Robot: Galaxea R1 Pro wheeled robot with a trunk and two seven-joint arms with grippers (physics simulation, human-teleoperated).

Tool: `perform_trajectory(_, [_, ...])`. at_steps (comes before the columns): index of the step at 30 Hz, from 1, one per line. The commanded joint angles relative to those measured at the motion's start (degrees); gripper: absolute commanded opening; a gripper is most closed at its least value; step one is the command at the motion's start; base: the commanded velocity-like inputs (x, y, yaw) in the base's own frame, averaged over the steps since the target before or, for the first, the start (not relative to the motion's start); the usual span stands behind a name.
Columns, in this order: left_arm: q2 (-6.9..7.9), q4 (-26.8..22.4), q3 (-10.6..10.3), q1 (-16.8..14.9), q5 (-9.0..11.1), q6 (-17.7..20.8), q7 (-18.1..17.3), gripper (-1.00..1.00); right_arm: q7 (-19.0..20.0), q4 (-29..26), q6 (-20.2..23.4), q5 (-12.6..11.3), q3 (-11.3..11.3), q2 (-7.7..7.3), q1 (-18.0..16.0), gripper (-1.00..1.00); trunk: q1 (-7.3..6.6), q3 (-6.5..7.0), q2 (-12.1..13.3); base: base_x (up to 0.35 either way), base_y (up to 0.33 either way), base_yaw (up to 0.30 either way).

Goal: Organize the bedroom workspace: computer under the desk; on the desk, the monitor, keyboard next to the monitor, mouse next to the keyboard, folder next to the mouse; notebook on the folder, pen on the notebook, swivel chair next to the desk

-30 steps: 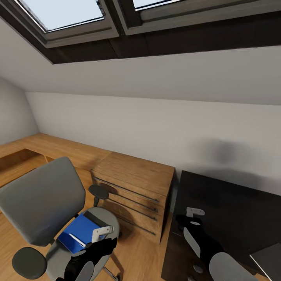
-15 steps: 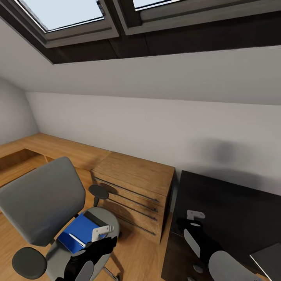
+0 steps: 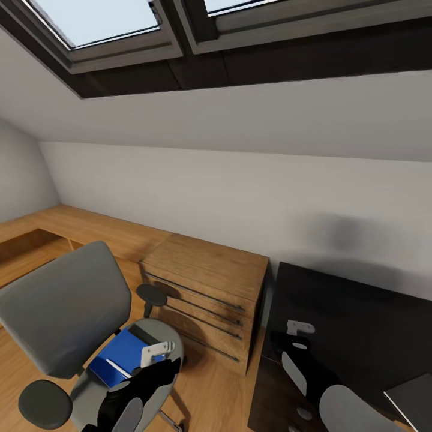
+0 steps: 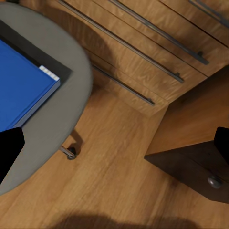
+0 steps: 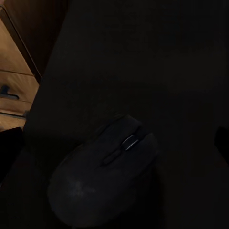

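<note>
Head view: L gripper (image 3: pixel 157 351) hangs over the swivel chair (image 3: pixel 63 312), just above the folder (image 3: pixel 120 358) lying on its seat; R gripper (image 3: pixel 298 327) sits over the desk (image 3: pixel 360 318) beside the wooden dresser (image 3: pixel 207 288); finger spread can't be told here. L wrist view: fingertips (image 4: pixel 9 148) set wide apart, nothing between, folder's corner on the seat off to one side, floor (image 4: pixel 114 176) underneath. R wrist view: fingers spread wide w/ the mouse (image 5: pixel 102 176) on the desk top between them, untouched.

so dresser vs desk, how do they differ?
The dresser is light honey wood; the desk is glossy black. The dresser's drawers have long bar handles; the desk's drawer shows a round silver knob. The dresser's top looks bare; the desk carries the mouse. Both stand side by side along the white wall.
</note>
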Motion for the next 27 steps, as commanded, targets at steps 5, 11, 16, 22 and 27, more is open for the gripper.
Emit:
perform_trajectory(5, [0.06, -0.2, -0.2, -0.1, 0.8, 0.0, 0.5, 1.0, -0.6, -0.3, -0.3, -0.3, 0.5, -0.05, 0.0, 1.0, 0.01, -0.08, -0.1, 0.0, 0.0, 0.0])
perform_trajectory(11, [0.06, -0.2, -0.1, -0.1, 0.8, 0.0, 0.5, 1.0, -0.6, -0.3, -0.3, -0.3, 0.6, -0.04, 0.0, 1.0, 0.01, -0.08, -0.1, 0.0, 0.0, 0.0])
perform_trajectory(16, [0.06, -0.2, -0.1, -0.1, 0.8, 0.0, 0.5, 1.0, -0.6, -0.3, -0.3, -0.3, 0.4, -0.07, 0.0, 1.0, 0.01, -0.08, -0.1, 0.0, 0.0, 0.061])
perform_trajectory(22, [-0.27, -0.3, -0.2, -0.1, 0.8, 0.0, 0.5, 1.0, -0.6, -0.6, 0.1, -0.6, 0.0, 0.13, 0.0, 1.0, 0.01, -0.08, -0.1, 0.0, 0.0, 0.07])
perform_trajectory(27, [-1.28, -0.5, -0.1, -0.1, 0.8, 0.0, 0.6, 1.0, -0.6, -1.3, -0.4, -1.5, 0.0, 0.58, 0.0, 1.0, 0.01, -0.08, -0.1, 0.0, 0.0, 0.0])
